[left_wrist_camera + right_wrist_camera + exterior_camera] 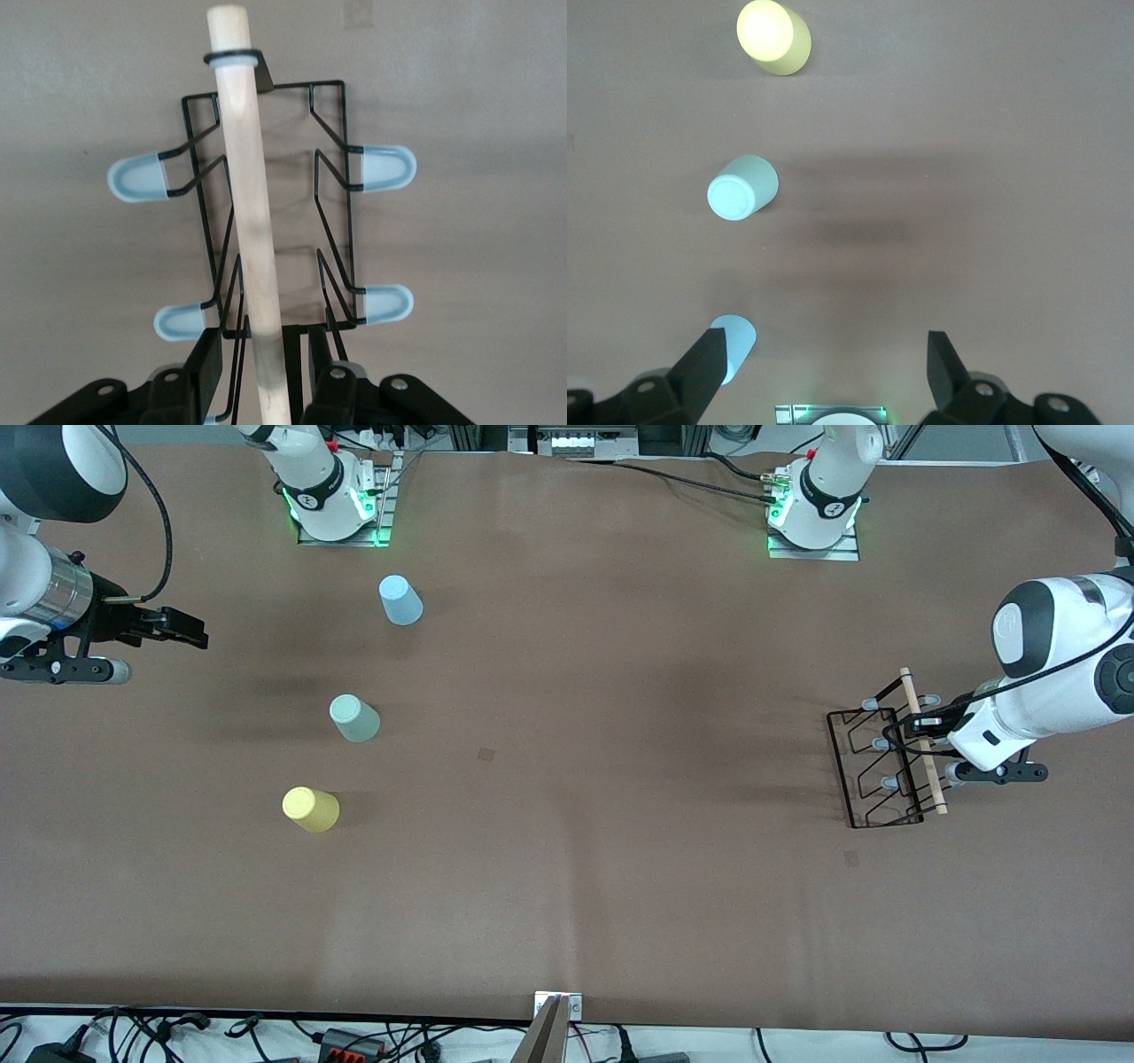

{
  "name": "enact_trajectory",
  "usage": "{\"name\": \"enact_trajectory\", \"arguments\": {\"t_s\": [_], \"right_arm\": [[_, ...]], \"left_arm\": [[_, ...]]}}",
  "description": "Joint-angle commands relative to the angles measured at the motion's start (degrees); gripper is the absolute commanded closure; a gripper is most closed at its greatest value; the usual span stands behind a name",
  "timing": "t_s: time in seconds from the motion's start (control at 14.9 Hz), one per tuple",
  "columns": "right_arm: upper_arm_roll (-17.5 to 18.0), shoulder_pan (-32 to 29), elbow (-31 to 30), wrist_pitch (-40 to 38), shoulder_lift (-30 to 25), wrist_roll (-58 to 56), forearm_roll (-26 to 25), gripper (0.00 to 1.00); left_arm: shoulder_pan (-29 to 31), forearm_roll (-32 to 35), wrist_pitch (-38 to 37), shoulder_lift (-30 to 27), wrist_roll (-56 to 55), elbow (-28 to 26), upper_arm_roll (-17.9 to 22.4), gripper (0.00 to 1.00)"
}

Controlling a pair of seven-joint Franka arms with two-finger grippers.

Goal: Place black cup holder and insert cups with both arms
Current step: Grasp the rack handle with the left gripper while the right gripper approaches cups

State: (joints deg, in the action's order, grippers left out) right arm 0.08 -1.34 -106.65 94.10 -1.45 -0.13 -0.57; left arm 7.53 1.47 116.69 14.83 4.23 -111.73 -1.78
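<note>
Left tool (266, 372) closing on black cup holder's rod, right tool (824, 354) spread apart above brown counter (576, 779), blue cup (400, 600), grey-green cup (354, 718), yellow cup (311, 809) upside down near it, nothing between.

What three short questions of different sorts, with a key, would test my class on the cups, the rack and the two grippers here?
1. True or false: the left gripper has its fingers on either side of the wooden rod of the black cup holder.
2. Which cup stands nearest the front camera? A) the light blue cup B) the grey-green cup C) the yellow cup
3. Fill in: the right gripper is ____, holding nothing.

Key:
1. True. The rod runs between the fingers.
2. C. All three cups stand upside down on the table, toward the right arm's end.
3. Open, with its fingers wide apart above the table.
</note>
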Motion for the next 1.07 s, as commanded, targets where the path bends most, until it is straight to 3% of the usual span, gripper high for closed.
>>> {"name": "enact_trajectory", "arguments": {"t_s": [0.0, 0.54, 0.67, 1.01], "right_arm": [[0.00, 0.11, -1.63, 0.56, -1.54, 0.31, 0.83, 0.00], [0.09, 0.37, -1.28, 0.91, -1.01, 0.31, 1.01, 0.00], [0.18, 0.54, -1.37, 0.91, -1.01, 0.31, 1.01, 0.00], [0.09, 1.42, -1.46, 1.79, -0.93, 0.74, 1.01, 0.00]], "left_arm": [[0.29, 0.99, 1.53, -1.03, 1.04, -1.91, -0.33, 0.55], [0.29, 0.99, 1.53, -0.94, 1.40, -2.35, -0.41, 0.95], [0.29, 0.99, 1.09, -1.12, 1.48, -2.18, -0.50, 0.99], [-0.14, 0.91, -4.87, -2.52, 1.40, 1.50, -1.11, 0.99]]}}
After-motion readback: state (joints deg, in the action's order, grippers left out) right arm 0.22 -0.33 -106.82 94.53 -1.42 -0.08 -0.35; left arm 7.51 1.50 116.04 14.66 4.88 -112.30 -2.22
